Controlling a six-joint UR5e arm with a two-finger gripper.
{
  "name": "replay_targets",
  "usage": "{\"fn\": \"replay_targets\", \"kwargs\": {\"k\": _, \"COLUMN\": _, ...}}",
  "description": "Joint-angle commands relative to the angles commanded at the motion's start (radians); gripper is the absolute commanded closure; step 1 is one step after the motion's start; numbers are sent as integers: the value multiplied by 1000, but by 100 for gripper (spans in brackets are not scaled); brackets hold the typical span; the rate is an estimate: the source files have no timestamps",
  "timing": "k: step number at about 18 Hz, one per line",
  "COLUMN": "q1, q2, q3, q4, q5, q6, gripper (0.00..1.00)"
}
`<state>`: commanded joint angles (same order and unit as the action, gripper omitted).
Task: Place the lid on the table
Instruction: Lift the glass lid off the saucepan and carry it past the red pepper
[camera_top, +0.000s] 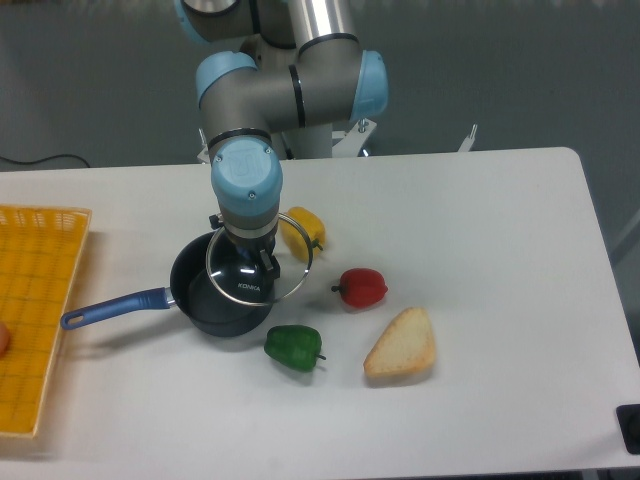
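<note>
The gripper (252, 283) hangs straight down over the saucepan (215, 297), clasping the lid (285, 262) at its centre knob. The lid sits raised above the pan's rim, offset a little to the right, its silver edge overlapping the yellow pepper (305, 229) behind. The white table (480, 230) carries a red pepper (362, 287) to the right, a green pepper (294, 347) nearer, and a bread slice (402, 346). A yellow mesh tray (35, 300) lies far left.

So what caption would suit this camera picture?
Robot fingers hold a glass lid above a blue-handled saucepan among toy foods.
</note>
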<state>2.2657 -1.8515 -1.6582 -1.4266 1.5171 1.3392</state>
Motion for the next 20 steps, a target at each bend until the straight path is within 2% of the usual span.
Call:
{"fn": "replay_targets", "kwargs": {"k": 7, "q1": 29, "q2": -2, "q3": 0, "q4": 0, "q5": 8, "q6": 8, "gripper": 52}}
{"fn": "replay_targets", "kwargs": {"k": 20, "q1": 155, "q2": -2, "q3": -5, "q4": -2, "q5": 63, "q6": 175, "gripper": 52}}
